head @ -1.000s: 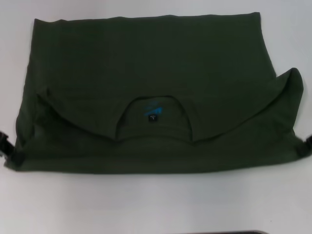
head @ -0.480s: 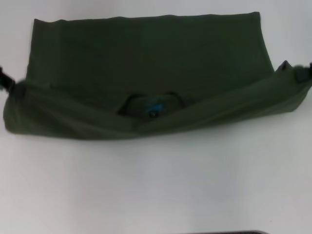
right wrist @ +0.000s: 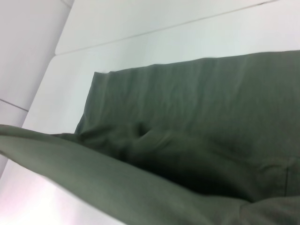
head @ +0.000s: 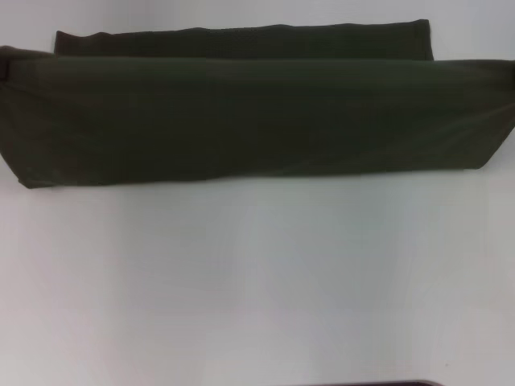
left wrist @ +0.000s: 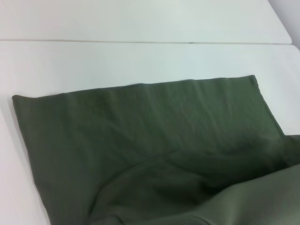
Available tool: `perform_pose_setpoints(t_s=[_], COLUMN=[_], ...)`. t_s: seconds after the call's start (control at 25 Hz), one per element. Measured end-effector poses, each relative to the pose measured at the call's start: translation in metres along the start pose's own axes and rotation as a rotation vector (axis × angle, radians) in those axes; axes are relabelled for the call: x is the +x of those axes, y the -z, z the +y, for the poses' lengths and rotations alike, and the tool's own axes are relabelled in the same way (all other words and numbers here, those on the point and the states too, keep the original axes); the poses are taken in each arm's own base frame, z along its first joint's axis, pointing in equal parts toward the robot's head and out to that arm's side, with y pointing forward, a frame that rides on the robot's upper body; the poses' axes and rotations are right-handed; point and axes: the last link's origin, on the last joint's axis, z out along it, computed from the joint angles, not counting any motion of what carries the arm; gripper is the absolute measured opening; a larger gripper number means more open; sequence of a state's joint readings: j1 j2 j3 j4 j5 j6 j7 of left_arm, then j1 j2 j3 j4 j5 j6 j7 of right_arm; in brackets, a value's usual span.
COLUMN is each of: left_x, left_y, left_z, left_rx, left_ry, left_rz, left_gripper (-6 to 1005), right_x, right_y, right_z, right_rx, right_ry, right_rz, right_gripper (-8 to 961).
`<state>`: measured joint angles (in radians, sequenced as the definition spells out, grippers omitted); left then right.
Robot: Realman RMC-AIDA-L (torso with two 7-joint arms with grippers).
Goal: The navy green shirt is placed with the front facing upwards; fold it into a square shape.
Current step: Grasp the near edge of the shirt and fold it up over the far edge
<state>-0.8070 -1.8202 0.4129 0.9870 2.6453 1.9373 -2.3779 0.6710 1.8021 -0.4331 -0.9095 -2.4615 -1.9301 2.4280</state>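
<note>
Shirt (head: pixel 257 121) near edge lifted, bare table (head: pixel 257 281) in front.

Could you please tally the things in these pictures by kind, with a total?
Dark green shirt, near half lifted and carried over the far half: 1
White table: 1
Total: 2

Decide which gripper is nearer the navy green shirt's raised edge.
Neither clearly: on the navy green shirt, left gripper is at the left end, right gripper at the right end.
</note>
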Motion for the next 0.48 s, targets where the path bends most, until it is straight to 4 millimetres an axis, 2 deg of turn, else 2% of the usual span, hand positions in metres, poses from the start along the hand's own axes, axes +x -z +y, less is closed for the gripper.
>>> perform_pose_setpoints(t_s=[0.2,0.48], left_x=[-0.005,-0.028], left_y=[0.000,-0.007], left_z=[-0.002,-0.006], left_rx=[-0.002,-0.015], left_ry=[0.009,0.029], left_rz=[-0.011,-0.083], left_gripper=[42,42], right_x=[0.006,0.027], right_y=[-0.002,-0.005], right_z=[-0.002,-0.007], right_rx=[0.003,-0.004], right_ry=[-0.010,-0.043], right_rz=[0.025,0.096], right_gripper=[63,63])
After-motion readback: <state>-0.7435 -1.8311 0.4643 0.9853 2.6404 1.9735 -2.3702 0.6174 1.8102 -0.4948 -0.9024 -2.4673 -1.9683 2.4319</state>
